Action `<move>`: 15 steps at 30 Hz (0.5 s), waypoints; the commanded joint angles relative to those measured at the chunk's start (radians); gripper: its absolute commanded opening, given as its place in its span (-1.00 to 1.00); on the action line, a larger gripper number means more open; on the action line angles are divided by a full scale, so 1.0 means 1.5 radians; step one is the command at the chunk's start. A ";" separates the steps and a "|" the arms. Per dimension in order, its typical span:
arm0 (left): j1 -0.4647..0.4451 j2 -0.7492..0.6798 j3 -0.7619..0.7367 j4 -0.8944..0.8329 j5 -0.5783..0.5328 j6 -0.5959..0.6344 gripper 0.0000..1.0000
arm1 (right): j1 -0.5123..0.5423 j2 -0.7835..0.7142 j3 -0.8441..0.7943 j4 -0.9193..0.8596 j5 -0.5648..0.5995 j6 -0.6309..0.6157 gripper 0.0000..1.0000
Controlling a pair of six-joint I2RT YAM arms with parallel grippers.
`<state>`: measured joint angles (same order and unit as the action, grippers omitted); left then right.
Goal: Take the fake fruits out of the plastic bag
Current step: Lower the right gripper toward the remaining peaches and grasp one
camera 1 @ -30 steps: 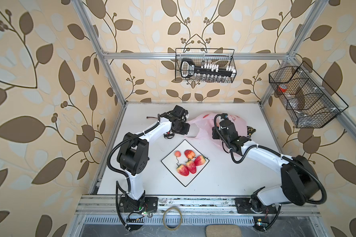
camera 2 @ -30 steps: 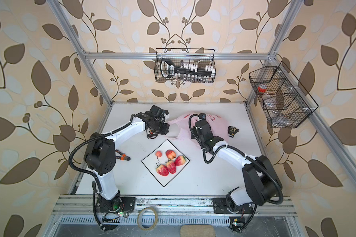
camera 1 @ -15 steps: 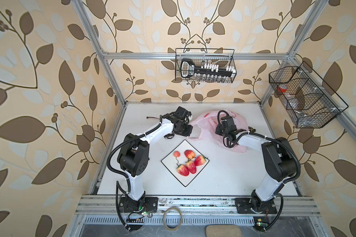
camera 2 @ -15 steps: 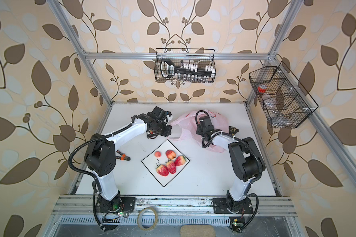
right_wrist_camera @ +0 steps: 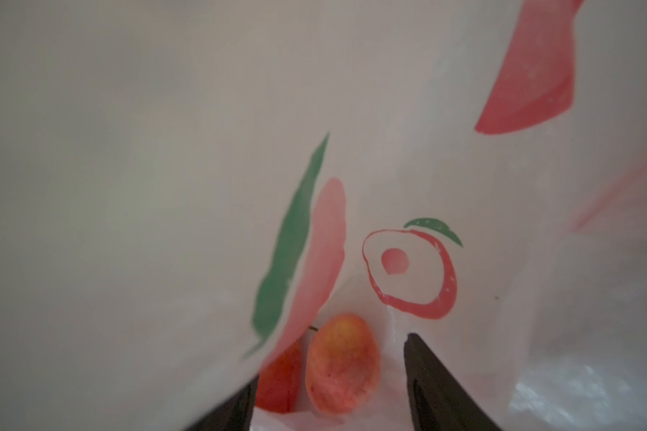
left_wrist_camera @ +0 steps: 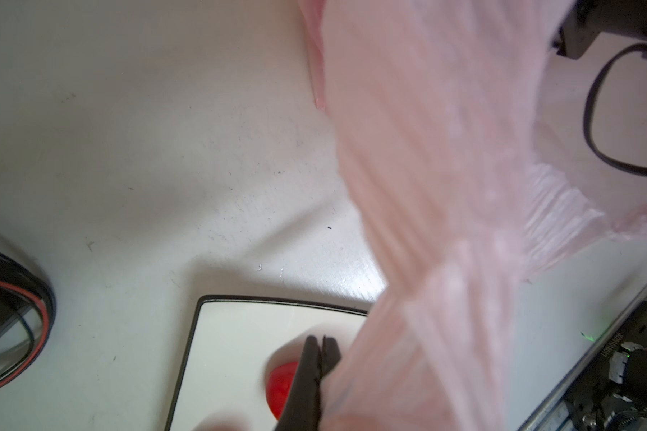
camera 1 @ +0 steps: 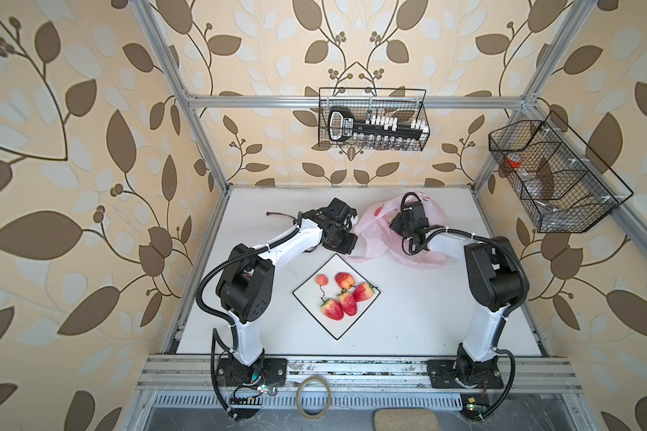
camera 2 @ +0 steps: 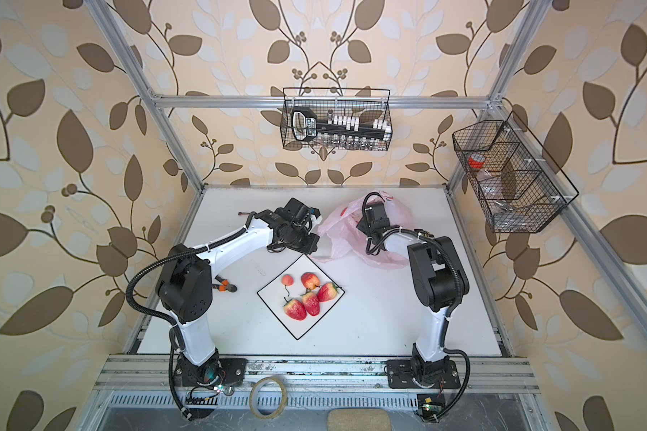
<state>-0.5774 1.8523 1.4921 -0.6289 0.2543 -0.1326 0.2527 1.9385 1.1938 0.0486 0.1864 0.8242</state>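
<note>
Bare desk [camera 1: 426, 317] lies open near and right of the plate [camera 1: 337, 329]. At the far side, the plastic bag [camera 1: 370, 239], stretched taut from the left pincer [left_wrist_camera: 320, 343], hangs low around the right pincer [right_wrist_camera: 331, 358], its film crowding two fake fruits [right_wrist_camera: 342, 365] between spread jaws.

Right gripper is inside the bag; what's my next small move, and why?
Probably ease the right gripper forward and close on the pinkish-orange fruit: it lies just ahead, between the open jaws, while the left gripper grips the plastic bag.
</note>
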 commanded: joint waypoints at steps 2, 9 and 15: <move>-0.009 -0.027 0.012 -0.011 -0.001 0.014 -1.00 | -0.002 0.042 0.036 -0.017 0.007 0.023 0.24; -0.009 -0.025 0.014 -0.011 0.000 0.013 -1.00 | 0.008 0.080 0.057 -0.048 0.011 0.021 0.10; -0.010 -0.025 0.016 -0.011 -0.001 0.012 -1.00 | 0.015 0.109 0.085 -0.079 0.011 0.021 -0.07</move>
<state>-0.5835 1.8523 1.4921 -0.6315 0.2539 -0.1322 0.2653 2.0701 1.2926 -0.0135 0.1913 0.8505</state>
